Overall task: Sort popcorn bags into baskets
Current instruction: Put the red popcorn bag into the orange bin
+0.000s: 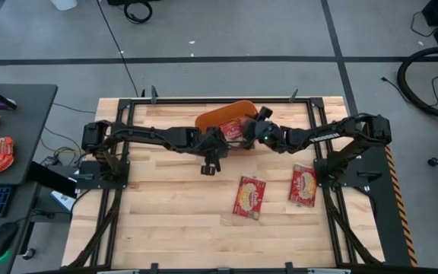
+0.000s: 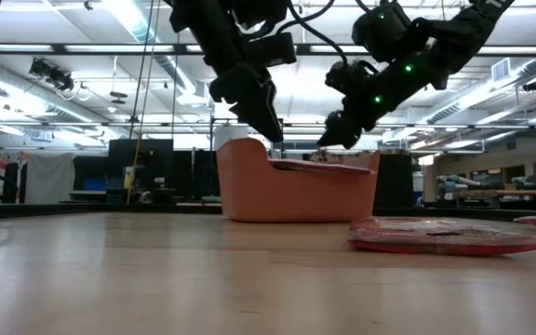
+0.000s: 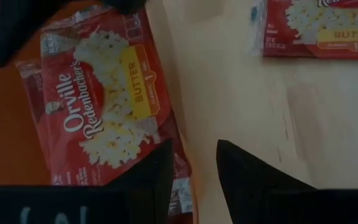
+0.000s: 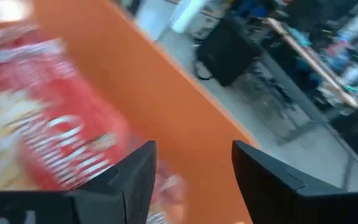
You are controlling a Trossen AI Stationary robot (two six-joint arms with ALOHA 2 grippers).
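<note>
- Nearest the low camera, one popcorn bag (image 2: 443, 237) lies flat on the table (image 1: 173, 205); a second (image 1: 303, 185) lies just right of it, both well clear of the basket (image 2: 249, 186).
- At least one more bag (image 3: 104, 99) is seen inside the orange basket at the far edge.
- Right gripper (image 4: 191, 174) hangs over the basket, fingers spread, nothing pinched.
- Left gripper (image 3: 194, 168) hovers at the basket's near rim, fingers parted, empty.
- Judged: each arm should be lifted clear of the rim before a table bag is approached, so the tub is not nudged.
</note>
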